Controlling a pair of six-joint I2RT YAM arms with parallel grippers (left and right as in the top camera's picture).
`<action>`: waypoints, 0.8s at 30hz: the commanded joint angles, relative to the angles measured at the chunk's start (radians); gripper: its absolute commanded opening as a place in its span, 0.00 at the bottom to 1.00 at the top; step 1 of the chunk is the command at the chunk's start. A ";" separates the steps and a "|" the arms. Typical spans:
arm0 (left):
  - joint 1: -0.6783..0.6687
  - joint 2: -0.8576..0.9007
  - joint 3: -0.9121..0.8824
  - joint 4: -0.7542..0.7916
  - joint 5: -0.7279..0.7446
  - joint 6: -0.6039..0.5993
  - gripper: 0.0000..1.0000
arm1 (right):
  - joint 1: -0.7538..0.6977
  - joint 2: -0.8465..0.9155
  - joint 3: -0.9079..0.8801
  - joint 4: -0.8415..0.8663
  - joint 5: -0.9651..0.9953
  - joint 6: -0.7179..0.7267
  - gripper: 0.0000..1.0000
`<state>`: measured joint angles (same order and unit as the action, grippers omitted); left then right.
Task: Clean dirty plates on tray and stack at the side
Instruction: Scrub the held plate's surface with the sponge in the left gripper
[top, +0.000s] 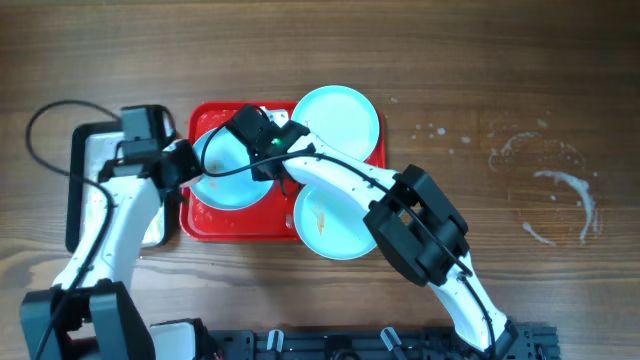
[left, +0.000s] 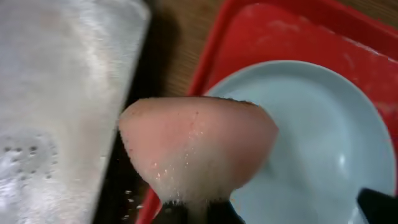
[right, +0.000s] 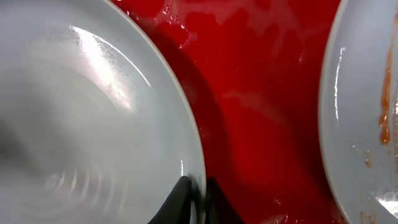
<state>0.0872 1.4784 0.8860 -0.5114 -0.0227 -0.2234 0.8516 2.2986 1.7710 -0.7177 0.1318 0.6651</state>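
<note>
1. Red tray (top: 203, 224): wet, soapy, carries all three plates; may skid under scrub pressure.
2. Left plate (top: 225, 190), at tray's left end: rim pinched by right gripper (right: 196, 202); thin wet hold, likely to slip or twist out.
3. Smeared plate (top: 330, 228), hanging over tray's near rim: easy to knock off.
4. Pink sponge (left: 196, 146), clamped in left gripper (left: 193, 214) at the left plate's edge: sodden, can drip onto the table.

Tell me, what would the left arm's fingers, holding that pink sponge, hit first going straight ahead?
The sponge in the left fingers would probably meet the near rim of the pale blue plate on the red tray; depth is unclear, so the tray's edge might come first.
</note>
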 joint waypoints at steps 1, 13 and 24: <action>-0.084 -0.006 0.018 0.016 0.021 0.041 0.04 | 0.002 0.034 0.002 -0.002 0.017 -0.011 0.04; -0.097 0.216 0.016 0.091 0.000 -0.046 0.04 | 0.002 0.034 0.002 0.008 -0.028 -0.016 0.04; -0.095 0.354 0.016 0.096 0.026 -0.134 0.04 | -0.037 0.034 0.002 0.056 -0.357 0.000 0.04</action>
<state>-0.0082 1.7420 0.9298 -0.4290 -0.0170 -0.2916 0.8215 2.2986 1.7737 -0.6933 0.0319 0.6651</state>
